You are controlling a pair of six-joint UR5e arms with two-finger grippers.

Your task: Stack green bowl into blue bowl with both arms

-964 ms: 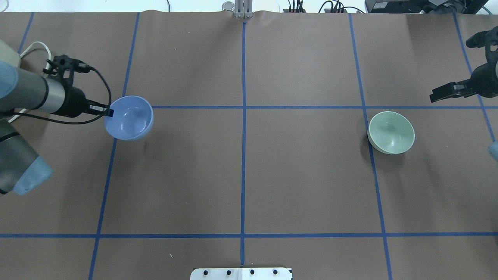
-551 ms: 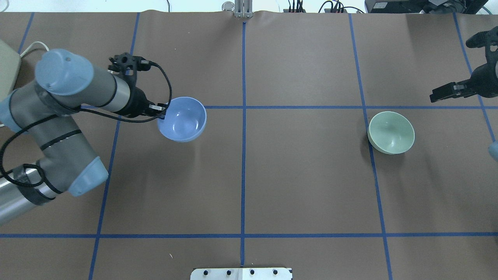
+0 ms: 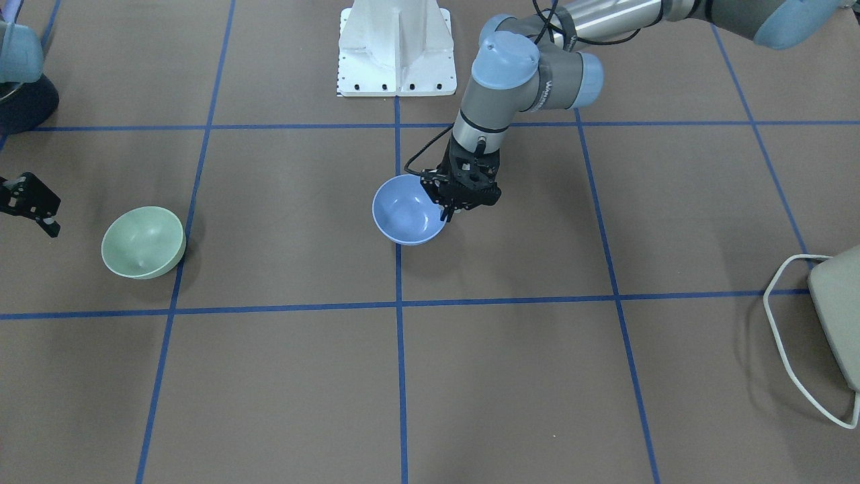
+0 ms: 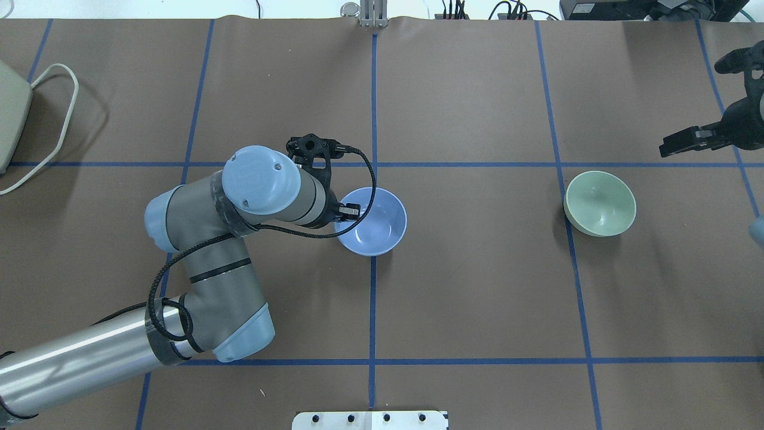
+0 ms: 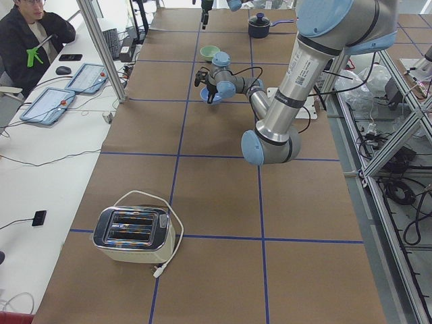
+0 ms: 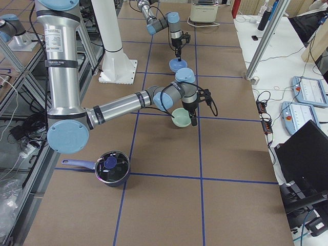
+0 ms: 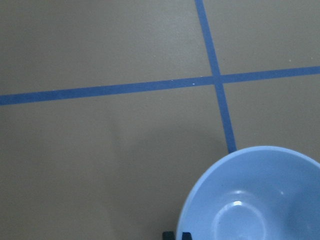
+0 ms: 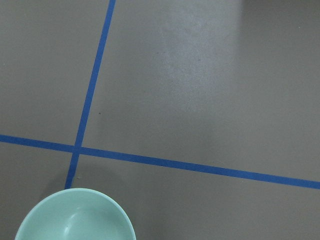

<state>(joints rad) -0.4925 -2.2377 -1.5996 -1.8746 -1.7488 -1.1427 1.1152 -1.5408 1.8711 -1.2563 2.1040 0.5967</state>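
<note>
The blue bowl [image 4: 375,226] is at the table's middle, on the centre tape line; it also shows in the front view [image 3: 406,214] and the left wrist view [image 7: 255,200]. My left gripper [image 4: 347,210] is shut on its left rim and holds it upright, low over the table. The green bowl [image 4: 600,203] stands upright on the table at the right, also in the front view [image 3: 142,240] and the right wrist view [image 8: 75,217]. My right gripper [image 4: 667,146] hangs open and empty behind and right of it, apart from it.
A toaster [image 5: 131,233] with a white cable sits at the table's far left end [image 4: 9,119]. A dark pot [image 6: 110,166] stands at the right end. The white pedestal [image 3: 396,47] is at the robot's side. Blue tape lines cross the brown table.
My left arm has carried the blue bowl rightward from the left part of the table to the centre line and a little nearer the robot. The right arm and green bowl have not moved.
</note>
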